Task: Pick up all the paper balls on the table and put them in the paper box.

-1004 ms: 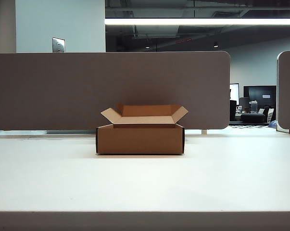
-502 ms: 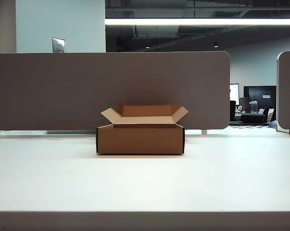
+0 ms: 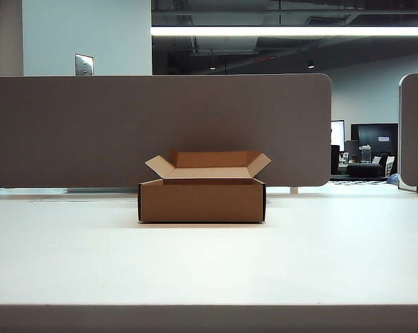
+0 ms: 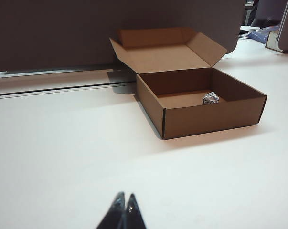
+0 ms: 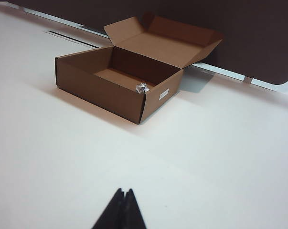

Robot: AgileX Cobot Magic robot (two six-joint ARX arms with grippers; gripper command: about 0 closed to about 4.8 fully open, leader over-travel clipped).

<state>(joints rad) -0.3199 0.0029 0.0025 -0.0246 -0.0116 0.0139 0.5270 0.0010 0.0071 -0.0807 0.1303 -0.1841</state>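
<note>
Both grippers, left (image 4: 124,204) and right (image 5: 123,199), sit empty with jaws together well short of the box (image 3: 202,200), one ball (image 4: 210,98) inside it, so a miscount could leave strays unnoticed.

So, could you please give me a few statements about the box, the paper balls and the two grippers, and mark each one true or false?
1. The paper box stands open, flaps up. True.
2. A paper ball lies inside the box. True; the wrist views show only this one, against the front wall.
3. The left gripper holds a paper ball. False; its fingers are shut on nothing, above bare table.
4. The right gripper is open over the box. False; it is shut, well short of the box.
5. A paper ball lies on the tabletop in front of the box. False; none shows on the table in any view.
</note>
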